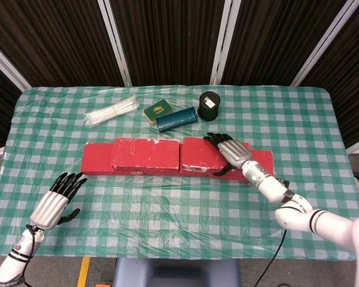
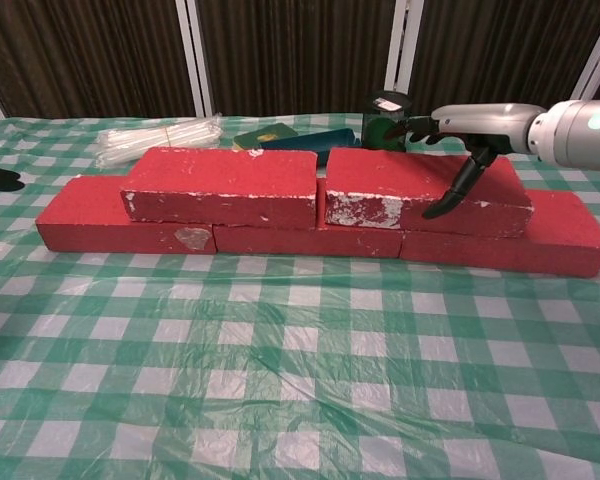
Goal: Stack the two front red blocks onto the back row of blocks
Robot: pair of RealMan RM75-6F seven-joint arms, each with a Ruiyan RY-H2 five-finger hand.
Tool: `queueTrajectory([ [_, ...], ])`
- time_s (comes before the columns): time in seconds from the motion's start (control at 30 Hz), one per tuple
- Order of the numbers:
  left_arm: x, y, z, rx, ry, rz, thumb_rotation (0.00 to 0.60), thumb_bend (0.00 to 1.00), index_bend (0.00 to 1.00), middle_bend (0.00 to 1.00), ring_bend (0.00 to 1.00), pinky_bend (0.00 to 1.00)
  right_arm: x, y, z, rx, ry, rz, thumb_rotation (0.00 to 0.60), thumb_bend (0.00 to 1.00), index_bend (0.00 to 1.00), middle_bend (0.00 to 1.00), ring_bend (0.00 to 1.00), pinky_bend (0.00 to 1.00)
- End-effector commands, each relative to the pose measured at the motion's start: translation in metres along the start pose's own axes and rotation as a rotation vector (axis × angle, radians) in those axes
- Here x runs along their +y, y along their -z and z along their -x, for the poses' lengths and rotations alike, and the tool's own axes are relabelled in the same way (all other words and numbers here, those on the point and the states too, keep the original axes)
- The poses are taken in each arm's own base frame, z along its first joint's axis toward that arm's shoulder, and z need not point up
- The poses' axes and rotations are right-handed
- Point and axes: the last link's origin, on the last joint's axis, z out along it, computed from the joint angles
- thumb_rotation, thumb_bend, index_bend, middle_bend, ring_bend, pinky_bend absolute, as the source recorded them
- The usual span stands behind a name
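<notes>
Three red blocks form the bottom row (image 2: 80,218) across the green checked table. Two more red blocks lie on top of it: the left upper block (image 2: 220,185) (image 1: 145,154) and the right upper block (image 2: 400,185) (image 1: 197,154), with a thin gap between them. My right hand (image 1: 230,151) (image 2: 475,125) grips the right upper block at its right end, fingers over the back edge and thumb (image 2: 448,195) down its front face. My left hand (image 1: 57,202) hovers open near the front left of the table, holding nothing.
Behind the blocks lie a bundle of white sticks (image 1: 110,112), a green box (image 1: 157,110), a blue case (image 1: 176,118) and a dark green can (image 1: 209,106) (image 2: 385,115). The can stands close behind my right hand.
</notes>
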Motion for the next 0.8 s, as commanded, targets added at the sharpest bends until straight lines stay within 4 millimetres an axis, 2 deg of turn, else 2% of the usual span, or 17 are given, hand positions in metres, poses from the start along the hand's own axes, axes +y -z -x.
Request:
queueTrajectory([
  [0.03,0.000,0.000,0.000,0.001,0.000,0.000,0.600,0.29,0.00,0.00,0.00,0.01,0.002,0.012,-0.007,0.029,-0.014,-0.015,0.600,0.07,0.00,0.03,0.00,0.14],
  [0.17,0.000,0.001,-0.001,0.007,-0.001,0.001,0.600,0.29,0.00,0.00,0.00,0.01,0.016,0.039,-0.020,0.082,-0.031,-0.018,0.600,0.07,0.00,0.02,0.00,0.10],
  [0.4,0.004,0.003,-0.002,0.013,-0.007,0.011,0.600,0.29,0.00,0.00,0.00,0.01,0.077,0.092,-0.038,0.162,0.066,0.092,0.600,0.07,0.00,0.01,0.00,0.06],
  [0.47,0.005,0.003,-0.003,0.016,-0.010,0.013,0.600,0.29,0.00,0.00,0.00,0.01,0.094,0.101,-0.039,0.172,0.094,0.130,0.598,0.07,0.04,0.01,0.00,0.05],
  [0.53,0.005,0.003,-0.003,0.019,-0.012,0.012,0.600,0.29,0.00,0.00,0.00,0.01,0.112,0.108,-0.038,0.176,0.108,0.174,0.576,0.07,0.11,0.01,0.00,0.05],
  [0.6,0.006,0.003,-0.002,0.019,-0.014,0.011,0.600,0.29,0.00,0.00,0.00,0.01,0.125,0.111,-0.034,0.165,0.105,0.210,0.547,0.13,0.19,0.01,0.00,0.05],
  [0.7,0.007,0.001,-0.001,0.016,-0.017,0.009,0.600,0.29,0.00,0.00,0.00,0.01,0.137,0.108,-0.027,0.146,0.121,0.236,0.531,0.24,0.22,0.01,0.00,0.04],
  [0.8,0.007,0.000,0.000,0.014,-0.021,0.009,0.600,0.29,0.00,0.00,0.00,0.01,0.143,0.100,-0.020,0.128,0.133,0.244,0.527,0.32,0.24,0.01,0.00,0.04],
])
